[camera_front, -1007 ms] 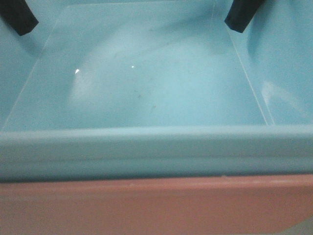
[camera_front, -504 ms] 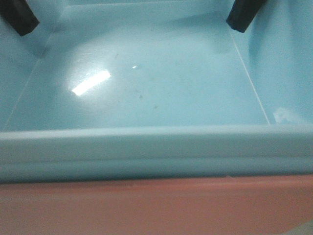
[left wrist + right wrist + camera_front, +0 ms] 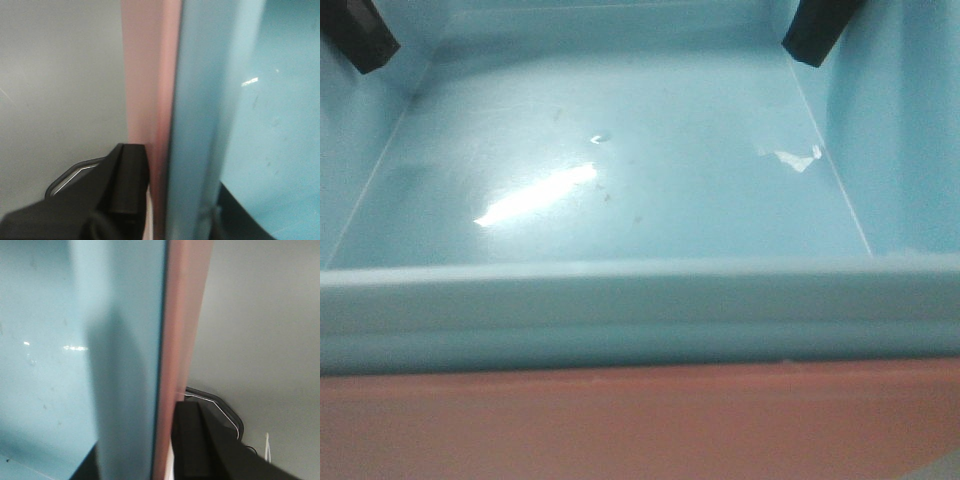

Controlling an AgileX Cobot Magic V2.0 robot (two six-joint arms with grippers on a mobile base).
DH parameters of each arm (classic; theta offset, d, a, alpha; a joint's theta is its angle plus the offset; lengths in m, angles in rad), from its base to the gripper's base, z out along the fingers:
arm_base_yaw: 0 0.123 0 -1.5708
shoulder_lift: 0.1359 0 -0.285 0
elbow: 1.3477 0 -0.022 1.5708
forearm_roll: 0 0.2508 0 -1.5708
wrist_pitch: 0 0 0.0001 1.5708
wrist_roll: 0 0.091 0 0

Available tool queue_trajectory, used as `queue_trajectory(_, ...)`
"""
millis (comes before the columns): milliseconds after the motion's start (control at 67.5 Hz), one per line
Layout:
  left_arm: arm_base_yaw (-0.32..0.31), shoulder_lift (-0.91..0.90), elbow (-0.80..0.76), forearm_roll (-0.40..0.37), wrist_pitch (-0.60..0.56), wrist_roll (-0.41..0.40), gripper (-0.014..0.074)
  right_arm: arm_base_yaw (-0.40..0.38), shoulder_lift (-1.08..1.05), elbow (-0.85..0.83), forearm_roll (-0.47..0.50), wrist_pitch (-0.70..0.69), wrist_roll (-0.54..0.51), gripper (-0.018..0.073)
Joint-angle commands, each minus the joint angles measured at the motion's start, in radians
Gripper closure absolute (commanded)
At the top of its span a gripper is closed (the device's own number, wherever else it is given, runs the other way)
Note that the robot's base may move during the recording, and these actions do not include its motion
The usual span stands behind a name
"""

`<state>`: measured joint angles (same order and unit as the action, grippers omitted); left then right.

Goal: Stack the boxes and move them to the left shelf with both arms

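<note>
The light blue box sits nested inside the salmon pink box and fills the front view. One black fingertip reaches inside its left wall and another black fingertip inside its right wall. In the left wrist view my left gripper is shut across the doubled side wall, its outer finger against the pink box and its inner finger inside the blue box. My right gripper clamps the opposite wall the same way, pink box outside, blue box inside. The left shelf is out of view.
A plain grey surface lies beyond the boxes on the left, and the same grey surface shows on the right. A thin white cable runs beside the right gripper's body.
A bright reflection has appeared and lengthened on the blue box's floor, and a second glint now shows near its right wall. Both fingertips hold their places on the walls.
</note>
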<state>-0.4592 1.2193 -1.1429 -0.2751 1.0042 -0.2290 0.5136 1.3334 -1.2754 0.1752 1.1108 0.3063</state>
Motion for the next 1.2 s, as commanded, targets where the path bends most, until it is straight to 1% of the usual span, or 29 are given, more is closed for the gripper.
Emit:
queue_trajectory(0, 0.000, -0.044, -0.036, -0.016, -0.040, 0.025, 0.0598, -0.016, -0.042, -0.025, -0.081, -0.009, -0.029, 0.0501)
queue_trajectory(1185, 0.000, -0.044, -0.036, -0.023, -0.040, 0.025, 0.0598, -0.016, -0.042, -0.025, -0.078, -0.009, -0.029, 0.0501)
